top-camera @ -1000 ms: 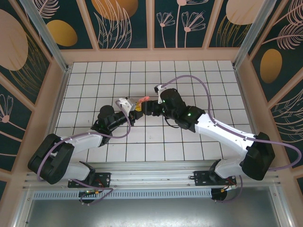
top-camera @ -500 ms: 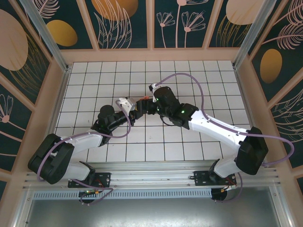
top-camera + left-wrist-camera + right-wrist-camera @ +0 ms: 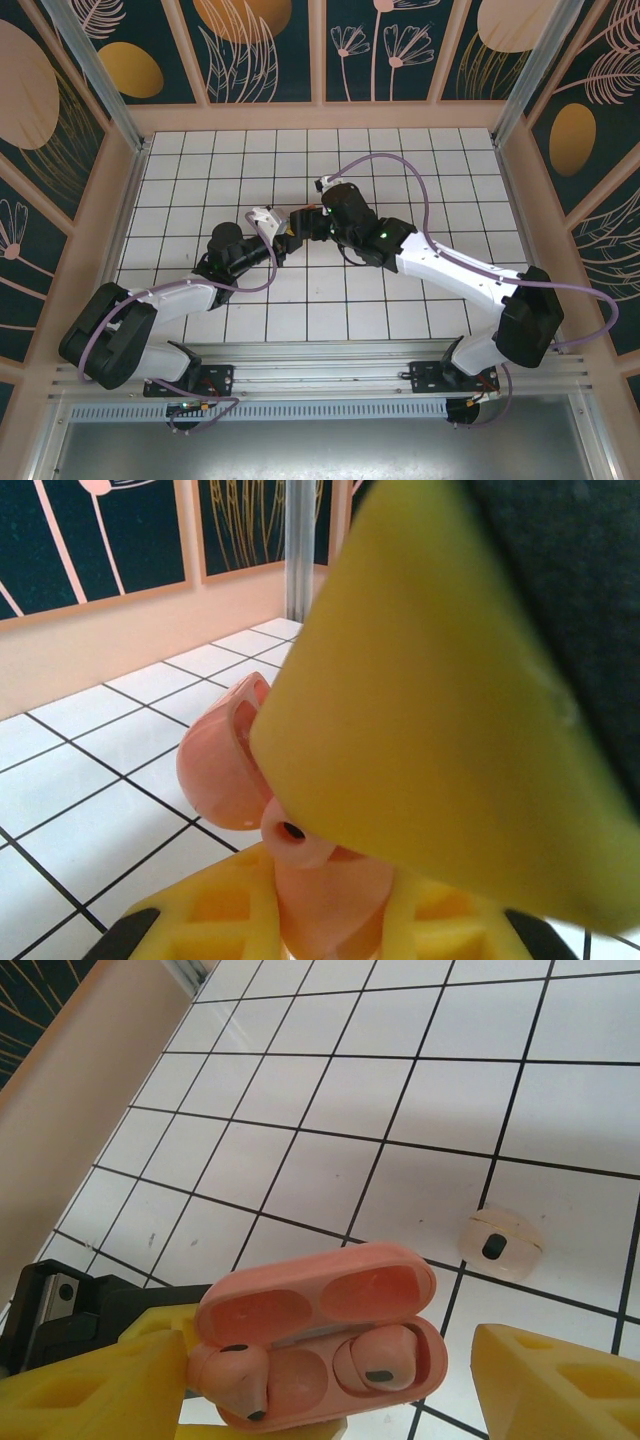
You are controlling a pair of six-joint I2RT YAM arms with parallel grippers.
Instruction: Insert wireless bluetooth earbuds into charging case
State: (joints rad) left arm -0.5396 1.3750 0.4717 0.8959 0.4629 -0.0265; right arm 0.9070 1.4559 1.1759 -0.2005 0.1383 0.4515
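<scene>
The right hand [image 3: 307,221] hangs released, fingers straddling the open charging case [image 3: 330,1295], which the clenched left hand [image 3: 281,236] holds at lower centre; one pink earbud [image 3: 372,1358] sits in the right well, a second pink earbud [image 3: 236,1380] leans half out at lower left, stem toward the frame's bottom, likely next to seat

The charging case [image 3: 315,1305] is pink plastic with a smooth satin sheen, and soft highlights lie in the 2 hollows of its lid. Its 2 pink earbuds [image 3: 380,1360] have the same smooth plastic skin, each with a small dark inset. The beige earbud [image 3: 500,1245] on the counter [image 3: 330,1090] looks smooth and slightly matt. The jaws are yellow matt plastic, faintly grainy, moulded with waffle-like recesses. The counter is white, smooth and mildly glossy, ruled with thin dark lines. The arm shells [image 3: 450,272] are glossy white plastic, and the rail [image 3: 320,375] is bare, dull-sheened metal.
</scene>
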